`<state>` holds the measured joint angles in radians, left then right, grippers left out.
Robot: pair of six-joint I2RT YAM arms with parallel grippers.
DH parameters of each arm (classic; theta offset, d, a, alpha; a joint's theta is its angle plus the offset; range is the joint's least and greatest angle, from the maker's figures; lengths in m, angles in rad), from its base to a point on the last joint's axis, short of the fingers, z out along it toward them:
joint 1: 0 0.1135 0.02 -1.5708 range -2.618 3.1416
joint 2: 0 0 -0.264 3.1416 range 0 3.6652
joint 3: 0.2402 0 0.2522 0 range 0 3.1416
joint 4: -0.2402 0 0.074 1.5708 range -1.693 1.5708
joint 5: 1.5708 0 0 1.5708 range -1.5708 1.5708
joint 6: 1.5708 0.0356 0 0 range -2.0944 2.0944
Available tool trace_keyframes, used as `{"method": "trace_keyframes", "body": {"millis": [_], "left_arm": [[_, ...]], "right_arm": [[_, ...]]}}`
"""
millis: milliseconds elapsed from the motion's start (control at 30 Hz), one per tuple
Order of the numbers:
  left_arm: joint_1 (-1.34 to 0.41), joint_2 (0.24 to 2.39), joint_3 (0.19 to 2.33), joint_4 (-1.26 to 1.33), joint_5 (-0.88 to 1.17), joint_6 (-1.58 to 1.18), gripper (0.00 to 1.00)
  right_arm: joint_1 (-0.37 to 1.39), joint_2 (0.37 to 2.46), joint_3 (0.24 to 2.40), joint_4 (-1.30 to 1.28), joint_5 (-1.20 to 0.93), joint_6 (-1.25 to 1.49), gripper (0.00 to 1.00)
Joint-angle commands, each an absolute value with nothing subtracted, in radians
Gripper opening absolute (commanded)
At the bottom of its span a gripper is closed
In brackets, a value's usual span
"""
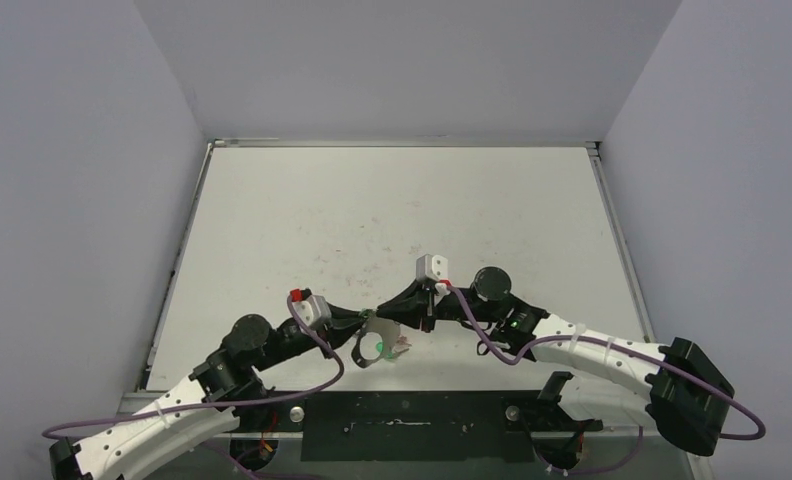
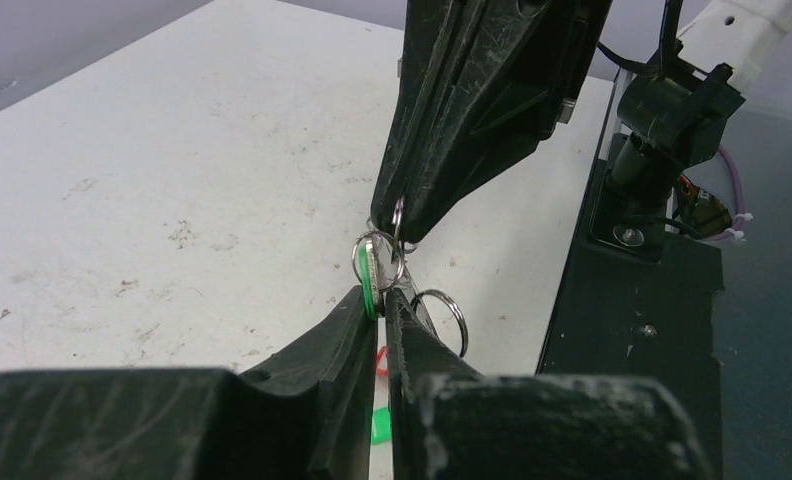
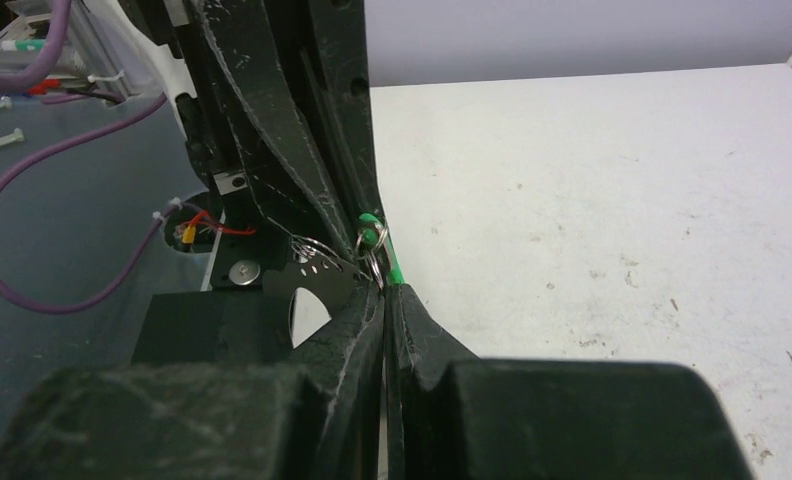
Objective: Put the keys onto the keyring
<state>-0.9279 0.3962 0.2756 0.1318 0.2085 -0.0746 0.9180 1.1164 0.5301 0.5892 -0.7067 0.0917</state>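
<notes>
We see a white, scuffed table point(image 1: 392, 200) with both arms reaching in from its near edge. The left arm point(image 1: 172, 410) and the right arm point(image 1: 592, 350) stretch inward, and their fingertips meet nose to nose well above the table's near-middle part.

Below that meeting point is the keyring point(image 3: 302, 285), a silver-grey sheet-metal hoop with small holes punched along its rim and thin wire loops standing off it. From above it looks tilted, and we cannot tell whether its lower edge touches the table.

The left gripper point(image 2: 380, 300) has its jaws pressed nearly together on the green-tagged key point(image 2: 369, 272). The oblong green tag stands edge-on between the fingertips, and a bit of silver metal shows at its top.

The right gripper point(image 3: 384, 292) points straight at the left one. Its jaws are nearly closed and pinch a small wire loop point(image 2: 397, 215) at their very tips, touching the top of the green tag.

A second wire loop point(image 2: 442, 315) hangs just beside the left fingers. Beneath them a red tag point(image 2: 382, 360) and another green tag point(image 2: 377, 427) peek through the gap.
</notes>
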Motion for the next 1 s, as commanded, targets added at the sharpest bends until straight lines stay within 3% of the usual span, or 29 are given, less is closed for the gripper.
{"method": "trace_keyframes", "body": {"millis": [0,433,733,967], "left_arm": [[-0.931,0.323,0.279,0.071,0.18,-0.096,0.11],[-0.931,0.213,0.32,-0.149,0.042,-0.204,0.59],[-0.93,0.326,0.335,-0.131,0.014,-0.304,0.8],[-0.928,0.493,0.359,-0.098,0.008,-0.322,0.88]], "right_arm": [[0.913,1.059,0.531,0.652,-0.65,0.07,0.0],[0.85,0.973,0.477,0.568,-0.642,0.06,0.0],[0.771,0.897,0.475,0.429,-0.655,0.021,0.0],[0.744,0.933,0.492,0.371,-0.606,0.007,0.0]]}}
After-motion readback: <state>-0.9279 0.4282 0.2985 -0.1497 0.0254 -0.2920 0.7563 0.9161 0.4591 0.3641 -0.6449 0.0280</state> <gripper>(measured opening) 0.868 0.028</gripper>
